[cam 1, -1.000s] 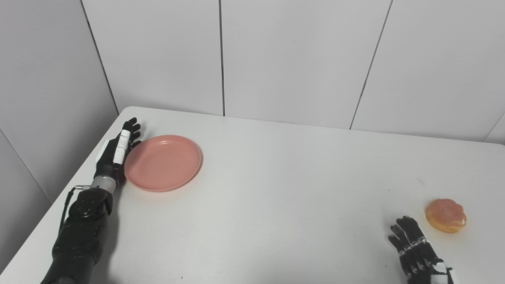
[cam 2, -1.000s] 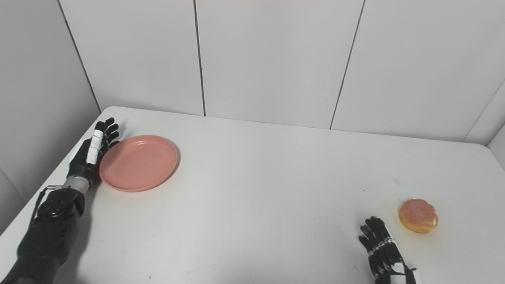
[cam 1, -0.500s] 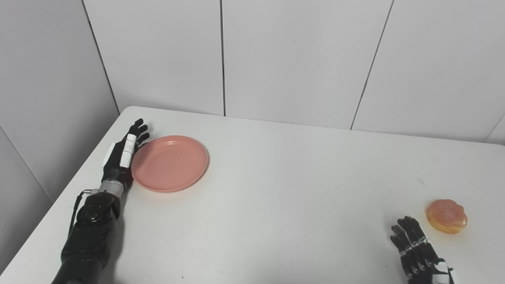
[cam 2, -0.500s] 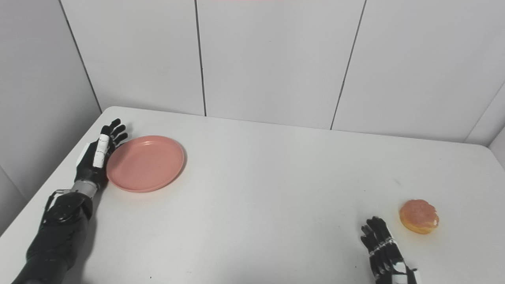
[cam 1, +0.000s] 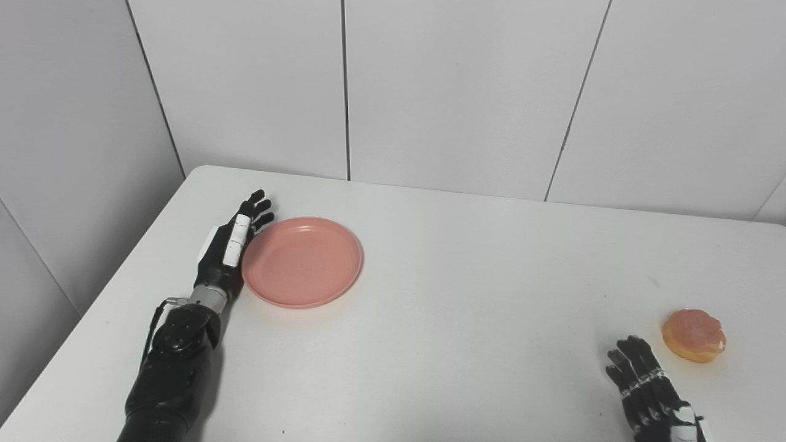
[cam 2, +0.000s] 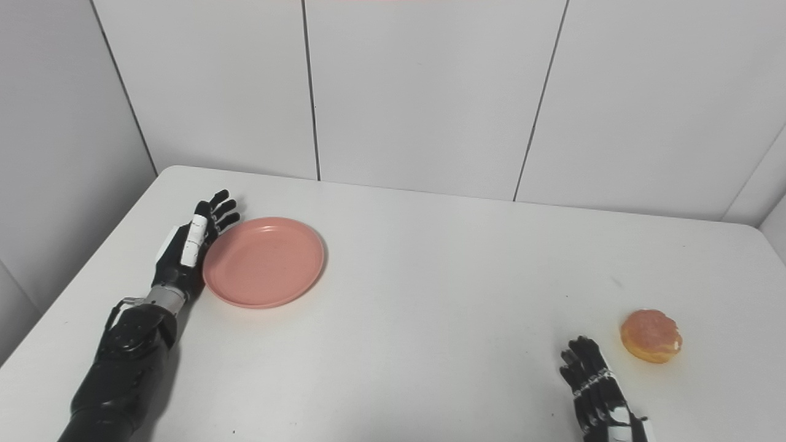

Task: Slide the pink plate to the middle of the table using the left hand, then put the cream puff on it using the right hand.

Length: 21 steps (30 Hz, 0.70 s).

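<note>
The pink plate [cam 1: 303, 261] lies flat on the white table [cam 1: 454, 288], left of its middle. My left hand [cam 1: 229, 247] is open, fingers straight, its edge pressed against the plate's left rim. The cream puff [cam 1: 694, 335], round and golden-pink, sits near the table's right side. My right hand [cam 1: 651, 393] is open, resting flat on the table just below and left of the cream puff, apart from it. The same scene shows in the right eye view, with the plate [cam 2: 264, 261] and cream puff [cam 2: 651, 336].
Grey panelled walls [cam 1: 466, 92] stand behind and to the left of the table. The table's left edge [cam 1: 116, 276] runs close beside my left arm. A faint mark [cam 1: 656, 283] lies on the table above the cream puff.
My left hand has pushed the pink plate to the right, toward the table's middle. The right hand and cream puff have not moved.
</note>
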Motion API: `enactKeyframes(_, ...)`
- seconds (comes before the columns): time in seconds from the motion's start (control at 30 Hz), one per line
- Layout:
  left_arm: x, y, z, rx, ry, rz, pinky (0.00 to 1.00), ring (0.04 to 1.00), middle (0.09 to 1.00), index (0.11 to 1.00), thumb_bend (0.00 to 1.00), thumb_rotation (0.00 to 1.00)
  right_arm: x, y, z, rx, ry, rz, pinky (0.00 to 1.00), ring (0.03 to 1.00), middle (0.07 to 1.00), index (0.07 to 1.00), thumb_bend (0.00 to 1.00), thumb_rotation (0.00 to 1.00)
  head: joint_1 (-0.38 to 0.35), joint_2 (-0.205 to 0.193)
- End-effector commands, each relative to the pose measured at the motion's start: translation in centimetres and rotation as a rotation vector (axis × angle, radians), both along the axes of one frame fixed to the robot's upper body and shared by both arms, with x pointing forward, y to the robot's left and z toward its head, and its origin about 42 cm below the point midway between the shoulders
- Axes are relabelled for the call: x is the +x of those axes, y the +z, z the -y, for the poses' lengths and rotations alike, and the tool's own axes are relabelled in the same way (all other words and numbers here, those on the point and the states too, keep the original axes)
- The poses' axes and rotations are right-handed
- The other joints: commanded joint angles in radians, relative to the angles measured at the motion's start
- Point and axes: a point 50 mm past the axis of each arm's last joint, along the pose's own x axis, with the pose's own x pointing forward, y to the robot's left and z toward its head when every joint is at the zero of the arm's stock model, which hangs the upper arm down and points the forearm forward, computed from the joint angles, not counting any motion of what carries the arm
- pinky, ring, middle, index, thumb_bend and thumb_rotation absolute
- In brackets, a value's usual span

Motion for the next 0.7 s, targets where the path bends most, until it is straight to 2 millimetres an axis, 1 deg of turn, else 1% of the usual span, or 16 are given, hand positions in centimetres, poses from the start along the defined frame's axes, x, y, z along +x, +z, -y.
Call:
enactKeyframes(0.0, 0.7, 1.4, 1.1, 0.005, -0.035, 0.038, 0.85, 0.9, 0.923, 0.897, 0.97, 0.95, -0.5, -3.8, -0.2, 0.007, -0.014, -0.177, 0.95, 0.926, 0.922, 0.898, 0.82, 0.94, 0.001, 0.001)
enactKeyframes(0.13, 0.7, 1.3, 2.4, -0.005, -0.05, 0.036, 0.84, 0.894, 0.915, 0.894, 0.95, 0.95, -0.5, -3.7, -0.2, 0.008, -0.013, -0.176, 0.95, 0.929, 0.926, 0.899, 0.83, 0.94, 0.0, 0.003)
enactKeyframes(0.37, 0.7, 1.4, 4.1, -0.015, -0.074, 0.025, 0.85, 0.907, 0.92, 0.891, 0.96, 0.95, -0.6, -3.7, -0.3, 0.007, -0.014, -0.178, 0.94, 0.924, 0.92, 0.894, 0.84, 0.93, -0.004, 0.004)
enactKeyframes(0.6, 0.9, 1.2, 5.9, -0.012, -0.099, 0.017, 0.83, 0.9, 0.915, 0.889, 0.96, 0.96, -0.5, -3.7, -0.4, 0.006, -0.017, -0.175, 0.94, 0.925, 0.922, 0.897, 0.83, 0.93, -0.006, 0.004)
enactKeyframes(0.67, 0.9, 1.1, 6.4, -0.014, -0.105, 0.012, 0.84, 0.905, 0.916, 0.89, 0.94, 0.96, -0.6, -3.6, -0.5, 0.007, -0.015, -0.175, 0.94, 0.926, 0.923, 0.897, 0.83, 0.93, -0.01, 0.004)
